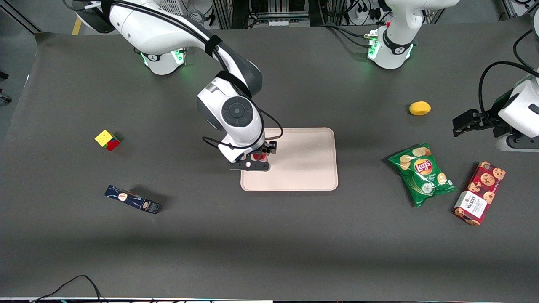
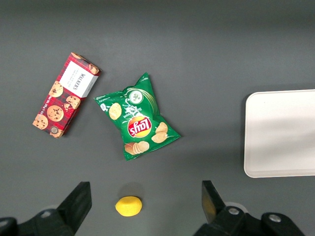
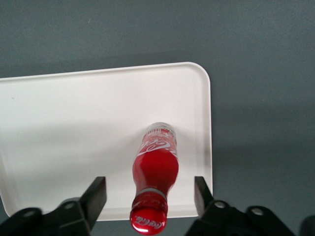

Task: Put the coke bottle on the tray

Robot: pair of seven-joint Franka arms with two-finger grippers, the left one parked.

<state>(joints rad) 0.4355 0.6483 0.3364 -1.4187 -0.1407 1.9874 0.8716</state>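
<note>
Placement looks done — the coke bottle (image 3: 155,172) stands upright on the tray (image 3: 74,123), near its edge. Claw (image 3: 150,196) hangs spread around it, fingers apart from the bottle — only withdrawal remains.

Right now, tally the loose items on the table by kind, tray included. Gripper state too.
Drink: 1, coke bottle, standing on the tray
Tray: 1, tray
Snack packs: 3, Lay's chip bag, Walkers cookie box, dark blue box
Fruit: 1, lemon
Toy: 1, Rubik's cube
Total: 7
gripper: open, fingers either side of the bottle, above the tray.
</note>
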